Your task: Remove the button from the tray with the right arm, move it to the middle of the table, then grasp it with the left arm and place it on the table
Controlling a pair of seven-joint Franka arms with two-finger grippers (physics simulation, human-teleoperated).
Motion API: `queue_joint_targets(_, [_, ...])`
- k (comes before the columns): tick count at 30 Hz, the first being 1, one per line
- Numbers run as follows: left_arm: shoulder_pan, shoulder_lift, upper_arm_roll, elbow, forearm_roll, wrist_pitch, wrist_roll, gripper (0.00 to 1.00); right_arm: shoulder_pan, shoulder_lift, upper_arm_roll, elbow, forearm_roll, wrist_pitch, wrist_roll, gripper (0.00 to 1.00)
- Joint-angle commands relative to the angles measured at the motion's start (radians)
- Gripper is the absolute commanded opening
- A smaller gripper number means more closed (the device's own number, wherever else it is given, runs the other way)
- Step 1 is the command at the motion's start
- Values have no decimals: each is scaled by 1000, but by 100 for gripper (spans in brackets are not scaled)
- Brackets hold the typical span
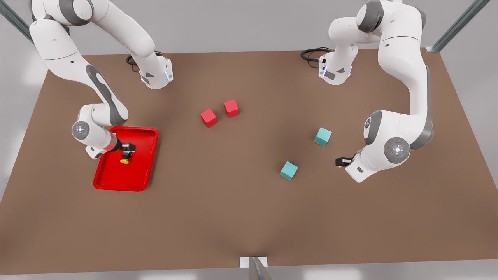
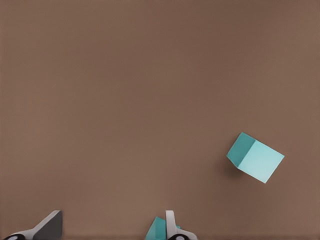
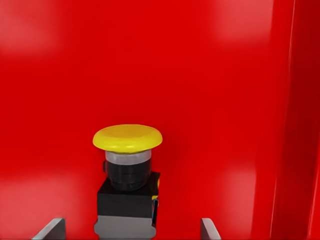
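Observation:
The button [image 1: 125,159] lies in the red tray [image 1: 140,175] at the front view's left, its yellow cap [image 3: 128,137] on a dark body [image 3: 126,202]. My right gripper [image 1: 127,149] is down in the tray, open, with one finger [image 3: 51,230] on each side of the button's body and a gap to each. At the front view's right my left gripper [image 1: 341,161] waits low over the brown table [image 1: 233,210]. It is open, its fingertips [image 2: 50,225] holding nothing.
Two red cubes [image 1: 208,118] [image 1: 231,108] sit near the table's middle. Two teal cubes [image 1: 322,136] [image 1: 289,170] lie close to the left gripper; one [image 2: 255,157] lies ahead of it, the other [image 2: 157,230] partly behind a fingertip. The tray's rim [image 3: 295,120] rises beside the button.

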Motion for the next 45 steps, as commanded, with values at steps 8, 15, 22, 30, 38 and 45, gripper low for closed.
queue_joint_targets(8, [-5,2,0,0,-1,3,-4,100,15,41,-14,-13,-3,93,6,100])
queue_joint_targets(15, [-6,2,0,-2,-1,3,-4,100,38,35,-31,-13,-46,91,4,70])
queue_joint_targets(22, [-6,2,0,0,-1,3,-4,100,47,26,-31,-11,-49,90,8,46])
queue_joint_targets(30, [-6,2,1,-2,-1,1,-4,100,99,-88,-14,56,35,-94,12,42])
queue_joint_targets(38, [-3,2,1,0,1,3,-3,100,1004,-63,-343,423,517,-401,437,42])
queue_joint_targets(45, [0,7,1,0,2,4,-1,100,1745,277,-913,1003,933,-565,759,43])
